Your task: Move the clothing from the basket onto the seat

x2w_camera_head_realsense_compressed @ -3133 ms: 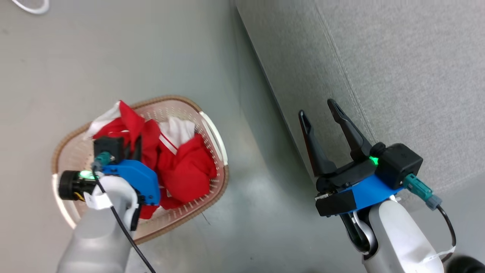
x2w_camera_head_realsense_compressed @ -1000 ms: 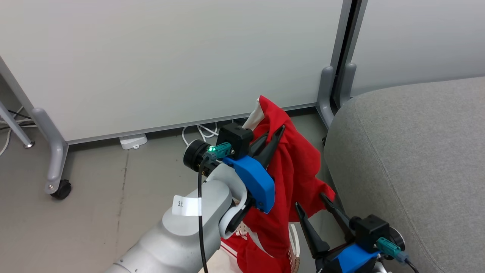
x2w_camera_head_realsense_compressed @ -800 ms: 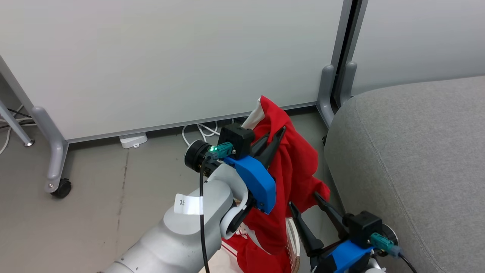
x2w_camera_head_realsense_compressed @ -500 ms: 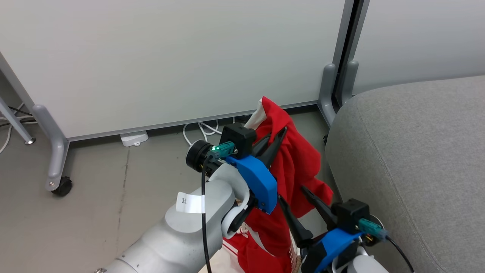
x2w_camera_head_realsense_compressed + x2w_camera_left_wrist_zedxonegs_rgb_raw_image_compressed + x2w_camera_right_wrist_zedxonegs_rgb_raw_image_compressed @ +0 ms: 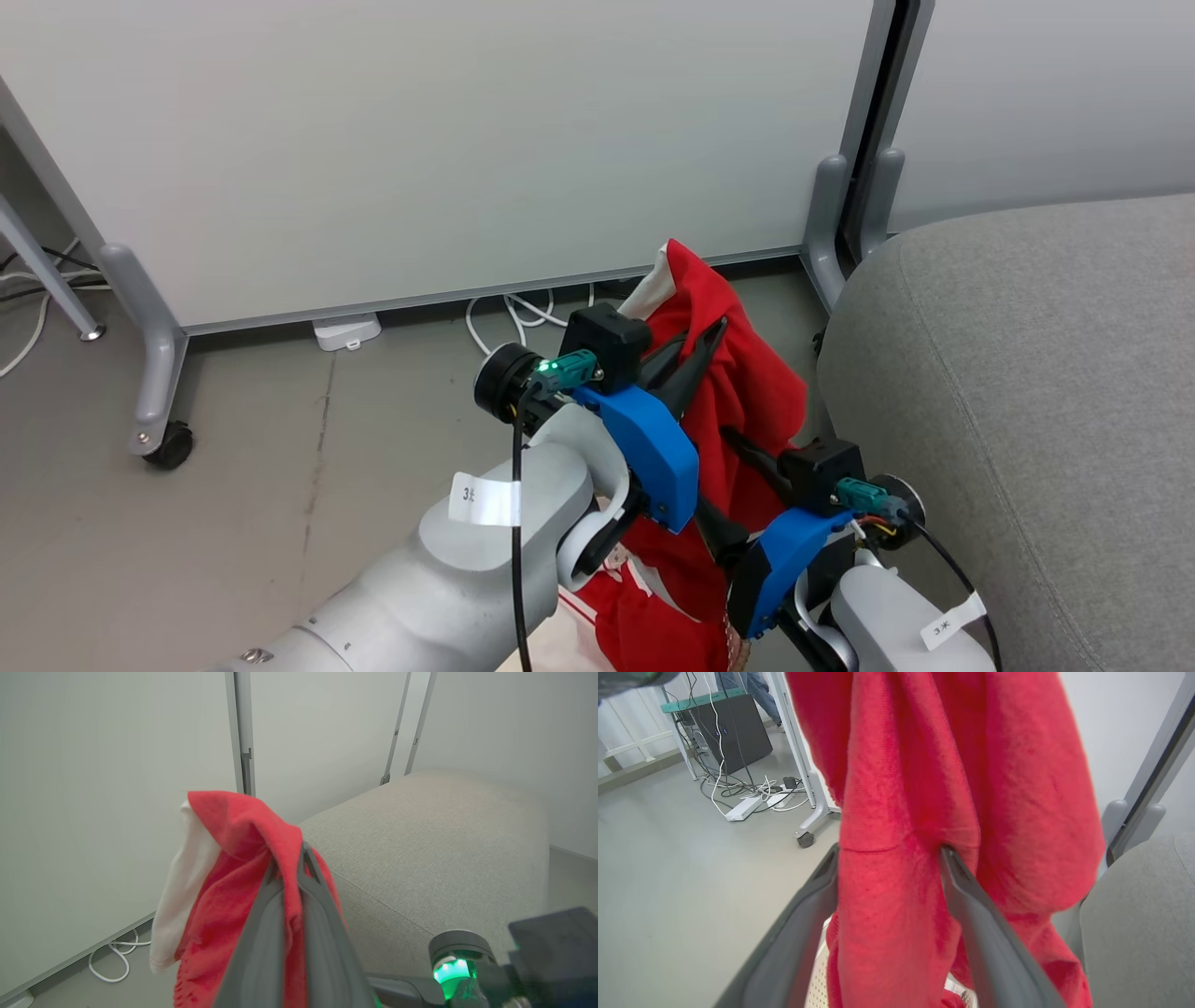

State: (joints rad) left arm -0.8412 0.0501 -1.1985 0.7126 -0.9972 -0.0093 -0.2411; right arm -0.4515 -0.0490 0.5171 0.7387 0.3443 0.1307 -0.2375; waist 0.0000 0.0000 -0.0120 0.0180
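Left end effector (image 5: 290, 858) pinches the red garment (image 5: 756, 383) aloft. Right end effector (image 5: 889, 851) gapes, straddling its fold; seat (image 5: 1027, 373) at three o'clock.

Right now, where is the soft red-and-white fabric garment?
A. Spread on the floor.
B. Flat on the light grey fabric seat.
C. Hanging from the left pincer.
C: the left pincer is shut on the soft red-and-white garment, which hangs beside the light grey fabric seat.

The red clothing (image 5: 747, 392) with a white bit hangs up in the air, just left of the grey seat (image 5: 1027, 373). Its low end hangs over the white basket (image 5: 816, 975).
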